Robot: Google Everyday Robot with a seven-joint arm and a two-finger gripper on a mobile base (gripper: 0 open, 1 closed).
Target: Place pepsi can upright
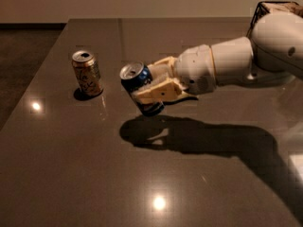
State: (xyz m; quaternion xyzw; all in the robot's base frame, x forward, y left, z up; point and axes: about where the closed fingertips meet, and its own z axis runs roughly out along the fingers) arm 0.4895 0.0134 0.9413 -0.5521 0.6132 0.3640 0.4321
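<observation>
Two cans are before you on the dark, glossy table [94, 174] — one stands, the other is in the gripper. You see the pepsi can [142, 86] near the middle of the view, blue with a silver top, and it is tilted: the top leans toward the upper left and the bottom points down to the right. The gripper [144, 83] is closed around the body of this can, with one cream-coloured finger [158, 92] across its lower side and the other behind its upper side, so the can is gripped from the right. The bottom edge of the can looks a little raised from the table, because the shadow [189, 138] of can and arm lies apart from it, lower on the surface; from one view you cannot be fully sure of this. The white arm [227, 63] comes in from the right edge, nearly level with the table. To the left of the pepsi can, near but not touching, the gold-brown can [86, 74] stands upright on the table with its opened top upward. At the far right corner, behind the arm, you can see part of a dark wire basket [270, 6] — what is inside cannot be told. A few bright spots of light are reflected on the table.
</observation>
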